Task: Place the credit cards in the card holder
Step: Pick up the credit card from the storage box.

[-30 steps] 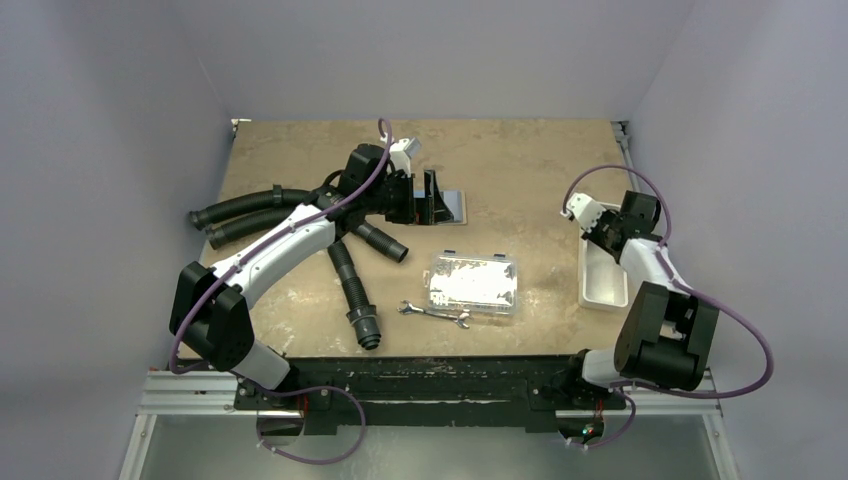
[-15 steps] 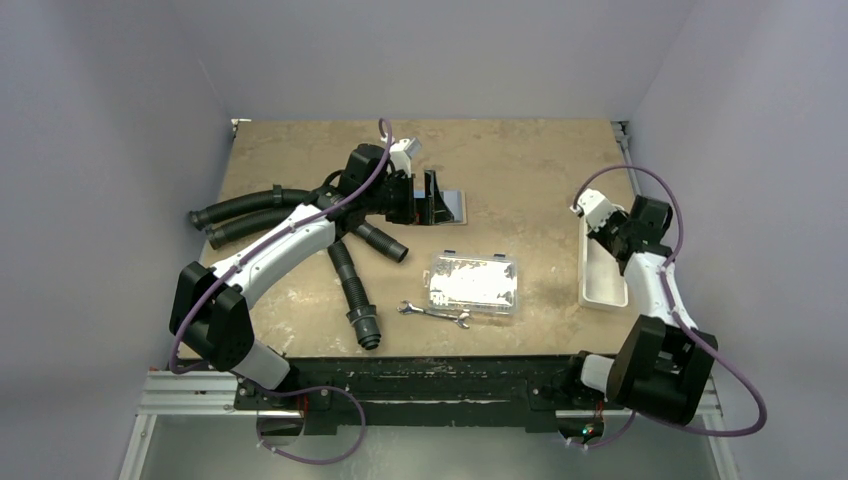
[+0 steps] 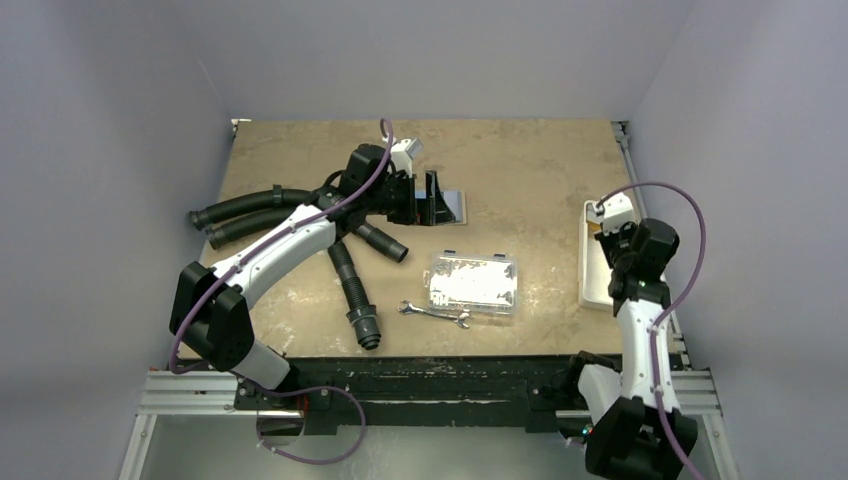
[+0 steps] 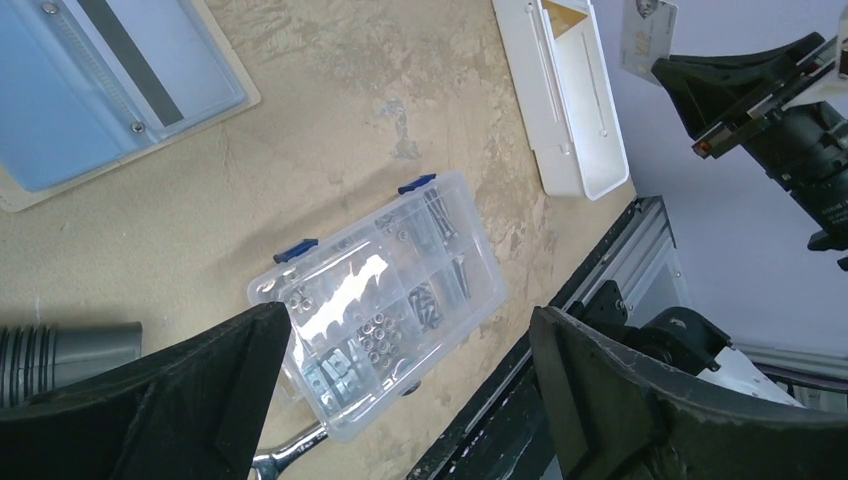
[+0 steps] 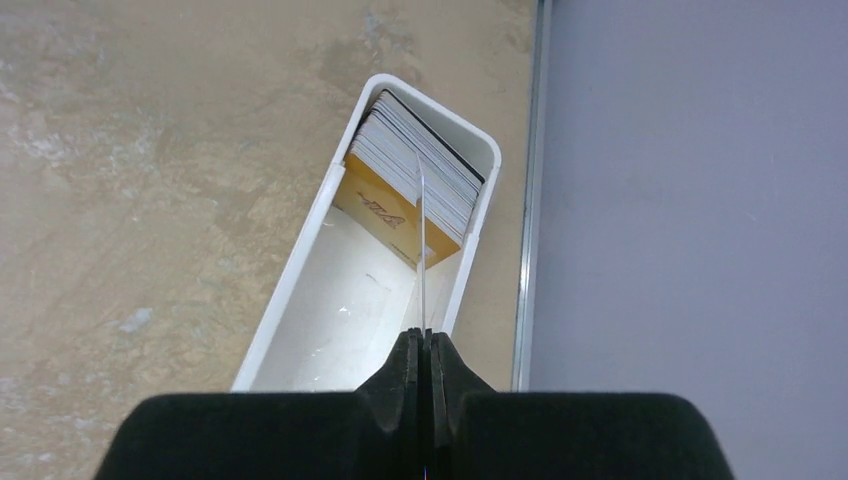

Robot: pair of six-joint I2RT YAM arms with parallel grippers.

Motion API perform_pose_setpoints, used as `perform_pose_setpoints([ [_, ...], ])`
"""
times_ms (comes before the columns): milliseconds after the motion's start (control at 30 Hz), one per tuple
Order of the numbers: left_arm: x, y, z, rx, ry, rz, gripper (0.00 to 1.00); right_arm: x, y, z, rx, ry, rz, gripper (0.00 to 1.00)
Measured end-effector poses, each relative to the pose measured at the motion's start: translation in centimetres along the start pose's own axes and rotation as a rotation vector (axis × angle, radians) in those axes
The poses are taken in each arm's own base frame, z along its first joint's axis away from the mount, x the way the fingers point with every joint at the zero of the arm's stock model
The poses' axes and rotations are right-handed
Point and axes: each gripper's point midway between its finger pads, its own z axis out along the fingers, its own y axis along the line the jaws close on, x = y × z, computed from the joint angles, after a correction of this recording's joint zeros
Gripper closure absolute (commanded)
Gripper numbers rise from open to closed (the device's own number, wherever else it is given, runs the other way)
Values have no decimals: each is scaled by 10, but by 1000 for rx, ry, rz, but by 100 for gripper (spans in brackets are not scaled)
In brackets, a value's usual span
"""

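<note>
My right gripper (image 5: pixel 424 345) is clamped on one credit card (image 4: pixel 646 30) by its edge; thin hold, could twist or slip in transit

Right gripper (image 5: pixel 424 345), jaws pressed together on a single thin card (image 5: pixel 421 250) seen edge-on and upright above the white tray (image 5: pixel 300 262). A stack of cards (image 5: pixel 425 170), apparently standing on edge, fills the tray's far end. Mottled tan tabletop (image 5: pixel 150 150) at left.

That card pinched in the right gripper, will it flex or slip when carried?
The card looks thin yet stands straight from the right gripper, so probably stiff and light. Only one end is pinched, so it may pivot or slip.
</note>
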Motion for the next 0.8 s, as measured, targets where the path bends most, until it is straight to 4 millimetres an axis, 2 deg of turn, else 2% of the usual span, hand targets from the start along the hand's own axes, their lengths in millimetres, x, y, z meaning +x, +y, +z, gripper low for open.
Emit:
perform_pose_setpoints([
  [167,-1,2,0,-8,-4,2,1,-12,6,-20,51,-85,128,100],
  [333,-3,7,1,-38,-17,14,1,-47,9,-31,52,-202,252,100],
  [467,-5,14,0,-63,-24,20,0,-77,18,-29,-8,-249,398,100],
  [567,-11,24,-3,-85,-39,14,0,-95,36,-19,-107,-268,554,100],
  [800,-43,79,-20,-194,-122,-50,1,-128,116,4,-429,-245,843,100],
])
